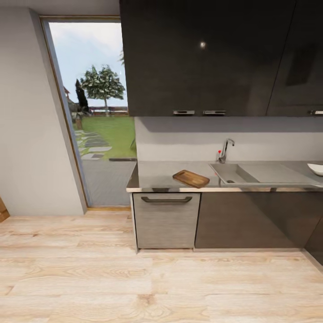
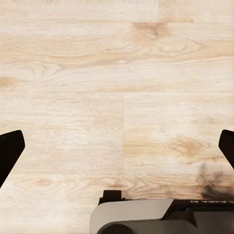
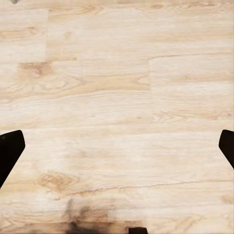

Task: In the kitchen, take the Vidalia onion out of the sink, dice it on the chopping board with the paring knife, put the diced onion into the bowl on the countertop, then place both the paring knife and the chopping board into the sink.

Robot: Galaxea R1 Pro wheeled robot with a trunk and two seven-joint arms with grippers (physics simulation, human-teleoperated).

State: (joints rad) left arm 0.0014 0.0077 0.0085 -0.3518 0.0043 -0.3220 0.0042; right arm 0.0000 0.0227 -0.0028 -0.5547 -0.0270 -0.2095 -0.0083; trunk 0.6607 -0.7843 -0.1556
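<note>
Both grippers, left gripper (image 2: 117,146) and right gripper (image 3: 117,146), hang wide over plank floor, holding nothing. Far ahead, the chopping board (image 1: 191,178) lies left of the sink (image 1: 233,172); best to drive closer, centring on the basin, before reaching.

In the left wrist view we see our left gripper (image 2: 117,146) as two black, blunt-tipped fingers (image 2: 9,151) at 9 and 3 o'clock. At 6 o'clock sits a pale grey rounded housing beside a black block with small white lettering, too small to read. In the right wrist view our right gripper (image 3: 117,146) has the same black fingers (image 3: 9,151) at 9 and 3 o'clock.
</note>
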